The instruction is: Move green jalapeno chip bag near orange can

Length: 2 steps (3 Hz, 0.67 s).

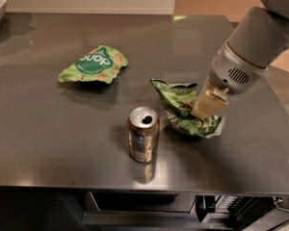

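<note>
Tool (203, 111) on chip bag (179, 99) near can (143, 134)

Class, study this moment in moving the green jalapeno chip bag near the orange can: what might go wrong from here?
1. The orange can stands upright, its top open, just left of the green jalapeno chip bag. A push too far leftward may tip it over.
2. The pincer sits on the bag's crumpled right part, and the glossy bag could slide out from it.
</note>
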Tool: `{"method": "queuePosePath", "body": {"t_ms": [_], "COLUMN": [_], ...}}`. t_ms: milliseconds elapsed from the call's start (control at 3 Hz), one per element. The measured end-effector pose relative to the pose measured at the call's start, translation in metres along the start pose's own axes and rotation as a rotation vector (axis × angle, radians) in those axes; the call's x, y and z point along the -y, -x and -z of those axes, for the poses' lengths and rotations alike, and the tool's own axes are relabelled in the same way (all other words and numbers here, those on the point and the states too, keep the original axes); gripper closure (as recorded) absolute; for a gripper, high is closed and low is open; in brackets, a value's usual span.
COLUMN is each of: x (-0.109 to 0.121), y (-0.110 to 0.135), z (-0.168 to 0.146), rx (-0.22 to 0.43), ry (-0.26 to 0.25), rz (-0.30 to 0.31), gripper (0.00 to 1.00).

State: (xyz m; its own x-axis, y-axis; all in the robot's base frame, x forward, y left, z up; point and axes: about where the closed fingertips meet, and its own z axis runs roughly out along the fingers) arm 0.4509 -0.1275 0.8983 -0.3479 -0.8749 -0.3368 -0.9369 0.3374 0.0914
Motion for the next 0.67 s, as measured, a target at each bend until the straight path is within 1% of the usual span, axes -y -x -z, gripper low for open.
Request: {"method": "queuePosePath", "body": {"t_ms": [333,667], "x": [-0.0114,-0.0106], "y": [-0.0024,-0.0008], "z": [-0.0043,-0.0046], "rx": [-0.020,-0.016], "ry": [0.010,0.005], "rz": [0.015,0.016], "gripper": [0.60,0.37]}}
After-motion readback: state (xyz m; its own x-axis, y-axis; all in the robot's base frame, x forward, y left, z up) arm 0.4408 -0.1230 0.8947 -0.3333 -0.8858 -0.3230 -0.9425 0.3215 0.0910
